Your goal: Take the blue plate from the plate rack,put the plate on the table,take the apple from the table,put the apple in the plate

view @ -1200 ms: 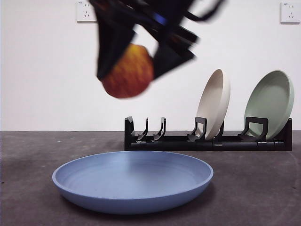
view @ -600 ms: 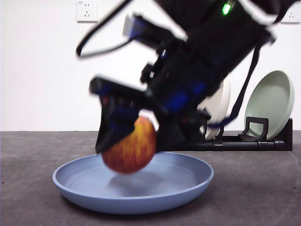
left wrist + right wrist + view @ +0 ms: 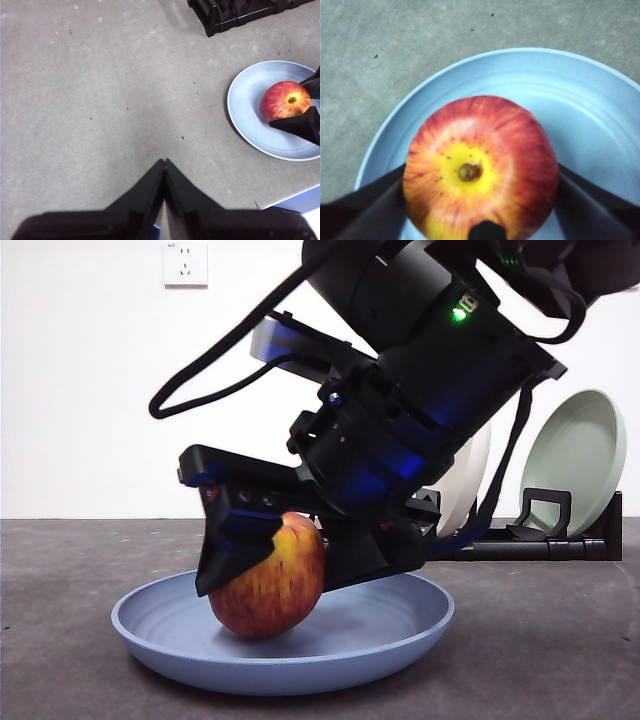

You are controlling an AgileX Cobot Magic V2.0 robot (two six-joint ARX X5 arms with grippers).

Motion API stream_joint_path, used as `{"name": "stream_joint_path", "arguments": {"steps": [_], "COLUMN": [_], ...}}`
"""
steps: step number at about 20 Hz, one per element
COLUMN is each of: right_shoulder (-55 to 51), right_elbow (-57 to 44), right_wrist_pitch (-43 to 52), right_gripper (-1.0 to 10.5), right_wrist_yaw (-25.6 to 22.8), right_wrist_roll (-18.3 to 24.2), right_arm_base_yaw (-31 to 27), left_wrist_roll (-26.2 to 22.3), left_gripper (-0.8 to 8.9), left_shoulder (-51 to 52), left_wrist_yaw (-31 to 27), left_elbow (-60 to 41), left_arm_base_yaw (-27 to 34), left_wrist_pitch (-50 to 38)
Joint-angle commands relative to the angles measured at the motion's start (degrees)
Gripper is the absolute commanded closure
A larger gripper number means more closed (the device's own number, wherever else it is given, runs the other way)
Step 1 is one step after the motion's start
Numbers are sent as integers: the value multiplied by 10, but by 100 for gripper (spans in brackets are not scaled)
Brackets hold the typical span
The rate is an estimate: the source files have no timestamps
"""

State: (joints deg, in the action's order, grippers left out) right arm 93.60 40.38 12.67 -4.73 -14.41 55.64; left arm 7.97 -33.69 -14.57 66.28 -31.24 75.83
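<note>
The blue plate (image 3: 290, 652) lies flat on the table (image 3: 60, 640) in front of the plate rack (image 3: 440, 538). The red and yellow apple (image 3: 268, 580) rests inside the plate, and my right gripper (image 3: 280, 565) is opening around it, coming down from the upper right. In the right wrist view the apple (image 3: 480, 167) fills the space between the jaws over the blue plate (image 3: 580, 115). My left gripper (image 3: 164, 167) is shut on nothing above bare table, away from the plate (image 3: 250, 117) and the apple (image 3: 284, 100).
A beige plate (image 3: 478, 455) and a pale green plate (image 3: 575, 455) stand upright in the rack's right slots. The rack's left slot (image 3: 320, 515) holds nothing. The rack's end (image 3: 225, 12) shows in the left wrist view. A white wall with sockets stands behind.
My right gripper has carried the apple down from high above the plate until it rests on the plate's bottom. The left arm's earlier pose is not shown.
</note>
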Motion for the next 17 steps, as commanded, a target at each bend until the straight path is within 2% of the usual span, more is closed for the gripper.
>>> {"name": "stream_joint_path", "arguments": {"steps": [1, 8, 10, 13, 14, 15, 17], "right_shoulder": [-9, -137, -195, -299, -325, -353, -392], "right_elbow": [13, 92, 116, 151, 165, 181, 206], "right_wrist_pitch": [-13, -240, -327, -435, -468, -506, -557], "right_gripper": [317, 324, 427, 631, 742, 951, 948], "right_wrist_yaw": [-1, 0, -5, -52, -70, -88, -117], "right_wrist_roll": [-9, -12, -11, -11, -11, -10, -10], "right_arm_base_yaw": [2, 3, 3, 3, 3, 3, 3], "left_wrist_roll": [-7, -11, -11, -11, -11, -11, -11], "left_gripper": [820, 817, 817, 817, 817, 817, 817], "left_shoulder": [0, -5, -12, -29, -36, -46, -67], "left_wrist_yaw": [0, -5, -5, -4, -4, -4, -5], "left_elbow": [-2, -2, -2, -2, -2, -2, -2], "left_arm_base_yaw": [2, 2, 2, 2, 2, 2, 2], "left_wrist_pitch": [-2, -2, -2, -2, -2, -2, -2]}}
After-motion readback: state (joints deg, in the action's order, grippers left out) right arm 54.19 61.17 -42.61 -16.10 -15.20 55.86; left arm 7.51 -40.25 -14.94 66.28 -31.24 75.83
